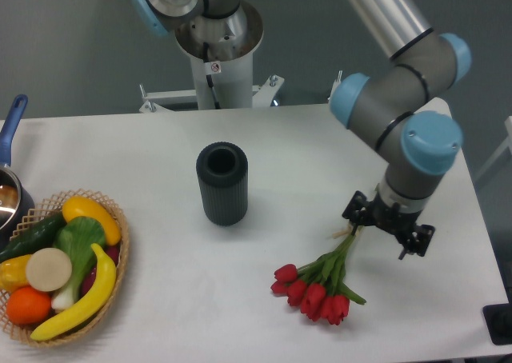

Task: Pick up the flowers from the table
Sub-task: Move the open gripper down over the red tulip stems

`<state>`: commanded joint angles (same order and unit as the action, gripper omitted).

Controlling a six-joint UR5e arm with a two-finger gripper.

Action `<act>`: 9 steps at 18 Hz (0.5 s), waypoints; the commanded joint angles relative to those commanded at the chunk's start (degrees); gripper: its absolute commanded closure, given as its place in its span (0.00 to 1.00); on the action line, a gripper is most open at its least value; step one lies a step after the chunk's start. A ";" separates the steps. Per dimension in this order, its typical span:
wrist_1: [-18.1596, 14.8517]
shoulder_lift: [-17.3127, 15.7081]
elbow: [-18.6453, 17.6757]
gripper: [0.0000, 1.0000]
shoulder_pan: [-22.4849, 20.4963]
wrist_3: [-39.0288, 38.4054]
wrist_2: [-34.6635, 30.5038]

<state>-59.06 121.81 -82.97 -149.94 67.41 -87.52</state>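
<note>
Matt white table (160, 251), ribbed matt black cylinder (222, 184), woven wicker basket (120, 259), glossy plastic-looking fruit (88, 295).

We can see the tool's (387, 232) jaw gap. The pot (10, 189) and a black object (499, 324) are cropped by the edges.

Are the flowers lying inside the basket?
No. The flowers lie on the bare table at the right, far from the basket at the left edge.
</note>
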 joint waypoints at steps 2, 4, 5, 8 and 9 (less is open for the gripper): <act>0.00 1.14 0.53 0.00 1.75 -0.52 -2.82; 0.09 2.29 0.53 0.00 2.20 -0.97 -3.01; 0.09 2.72 0.53 0.00 2.37 -1.05 -3.01; 0.26 4.04 0.44 0.00 3.08 -2.19 -2.92; 0.44 4.74 0.53 0.00 3.34 -3.07 -2.92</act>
<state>-58.62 126.56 -82.44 -146.60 64.34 -90.44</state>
